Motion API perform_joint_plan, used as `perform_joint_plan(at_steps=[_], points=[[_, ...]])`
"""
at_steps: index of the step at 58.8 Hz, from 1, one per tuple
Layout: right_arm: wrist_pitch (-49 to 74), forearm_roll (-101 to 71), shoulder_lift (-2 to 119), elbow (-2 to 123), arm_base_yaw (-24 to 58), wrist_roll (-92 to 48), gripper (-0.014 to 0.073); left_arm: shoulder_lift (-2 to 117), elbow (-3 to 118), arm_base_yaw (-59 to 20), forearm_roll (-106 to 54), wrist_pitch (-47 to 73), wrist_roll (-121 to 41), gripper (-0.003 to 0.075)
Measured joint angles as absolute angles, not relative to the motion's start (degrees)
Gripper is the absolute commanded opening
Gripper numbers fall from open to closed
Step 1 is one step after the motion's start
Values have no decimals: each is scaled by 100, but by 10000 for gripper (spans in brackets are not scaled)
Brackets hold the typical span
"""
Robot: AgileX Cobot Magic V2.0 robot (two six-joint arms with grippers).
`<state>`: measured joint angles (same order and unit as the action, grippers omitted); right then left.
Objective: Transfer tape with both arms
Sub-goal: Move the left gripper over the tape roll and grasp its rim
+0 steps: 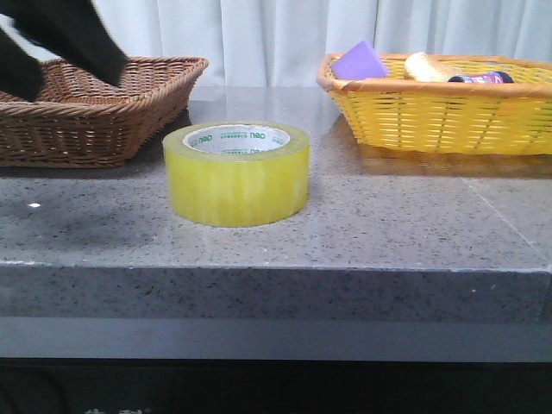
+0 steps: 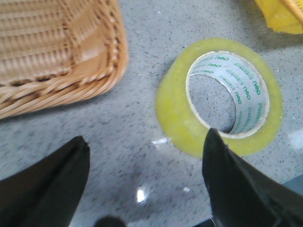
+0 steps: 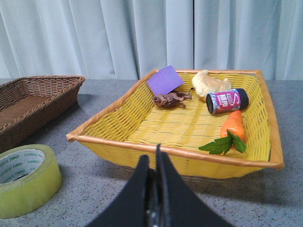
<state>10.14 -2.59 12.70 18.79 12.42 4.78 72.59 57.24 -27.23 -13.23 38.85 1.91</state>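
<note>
Sitting between baskets, tape (image 1: 237, 172) clears both rims.

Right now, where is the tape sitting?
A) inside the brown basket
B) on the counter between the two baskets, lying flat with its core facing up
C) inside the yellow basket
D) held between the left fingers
B: the tape rests on the grey counter between the brown basket and the yellow basket, core up, while the open left fingers hang above it without touching.
</note>
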Motion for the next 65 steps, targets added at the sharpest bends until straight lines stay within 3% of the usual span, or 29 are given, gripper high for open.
perform_joint_plan(at_steps=[21,54,59,65], points=[[1014,-259,1270,1879,1242,478,-122,8674,6753,-2853,-1931,4316,199,491],[931,-259,1270,1879,1242,478,-122,9353,7108,-3046,-1963,4354,199,487],[922,-259,1270,1879,1242,478,-122,9353,7108,-3098,-1952,4341,199,432],[922,-259,1270,1879,1242,478,-122,9357,7108,-3125,-1929,4341,199,305]])
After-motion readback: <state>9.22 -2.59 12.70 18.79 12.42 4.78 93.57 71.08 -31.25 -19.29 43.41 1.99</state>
